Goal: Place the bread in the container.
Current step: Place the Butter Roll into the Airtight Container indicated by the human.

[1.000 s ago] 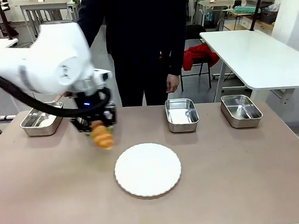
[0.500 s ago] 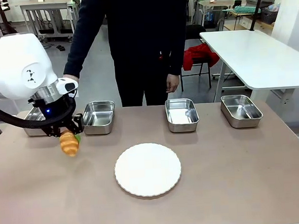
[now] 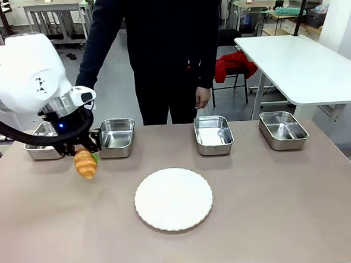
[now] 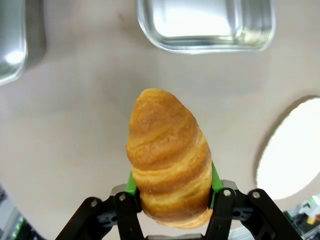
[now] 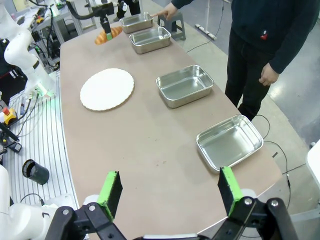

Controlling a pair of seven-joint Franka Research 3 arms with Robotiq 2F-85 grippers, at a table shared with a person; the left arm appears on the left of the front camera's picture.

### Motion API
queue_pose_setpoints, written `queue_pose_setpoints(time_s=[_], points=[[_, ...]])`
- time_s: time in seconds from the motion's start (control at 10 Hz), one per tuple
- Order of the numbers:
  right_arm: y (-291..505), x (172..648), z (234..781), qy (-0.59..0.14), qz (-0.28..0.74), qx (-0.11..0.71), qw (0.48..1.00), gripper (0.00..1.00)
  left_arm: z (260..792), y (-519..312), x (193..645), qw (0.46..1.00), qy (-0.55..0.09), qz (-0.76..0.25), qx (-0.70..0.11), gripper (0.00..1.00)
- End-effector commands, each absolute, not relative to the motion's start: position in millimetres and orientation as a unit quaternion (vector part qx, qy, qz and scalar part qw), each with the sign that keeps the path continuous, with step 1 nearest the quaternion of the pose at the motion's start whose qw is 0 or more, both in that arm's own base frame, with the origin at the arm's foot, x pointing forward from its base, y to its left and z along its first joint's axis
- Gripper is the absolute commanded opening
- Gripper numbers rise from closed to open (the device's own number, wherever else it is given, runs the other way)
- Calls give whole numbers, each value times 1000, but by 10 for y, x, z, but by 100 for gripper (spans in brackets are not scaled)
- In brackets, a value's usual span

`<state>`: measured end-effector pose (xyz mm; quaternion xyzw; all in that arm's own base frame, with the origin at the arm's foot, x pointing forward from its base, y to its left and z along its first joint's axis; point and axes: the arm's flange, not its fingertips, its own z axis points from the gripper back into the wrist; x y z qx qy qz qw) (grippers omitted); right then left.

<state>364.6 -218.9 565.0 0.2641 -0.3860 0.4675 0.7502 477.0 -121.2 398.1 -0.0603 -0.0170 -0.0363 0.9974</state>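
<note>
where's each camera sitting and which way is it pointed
Front: between the arms, facing across the table at the person; left arm carries the croissant.
Left wrist: above the left claw, looking down at the croissant between its green pads.
Right wrist: high at the table's end, over the open right claw, viewing four pans.
Shared: all show the white plate.

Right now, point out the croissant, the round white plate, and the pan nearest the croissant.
croissant (image 3: 85, 164), front view, middle of crust.
round white plate (image 3: 173, 199), front view, bare centre.
pan nearest the croissant (image 3: 117, 135), front view, bare floor.
</note>
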Motion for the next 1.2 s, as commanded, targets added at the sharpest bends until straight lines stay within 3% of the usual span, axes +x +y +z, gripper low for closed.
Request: queue_pose_setpoints(time_s=[0.0,0.5,1.1], points=[[-2188,3637,5671,-389,468,262,749,100,4189,-705,5258,994,-19,-85,-66,56],[-2188,3637,5671,-389,468,262,749,100,4208,393,6211,985,-33,-166,-35,56],[-2188,3637,5671,-389,468,262,749,100,3908,460,6629,980,-44,-178,-73,56]])
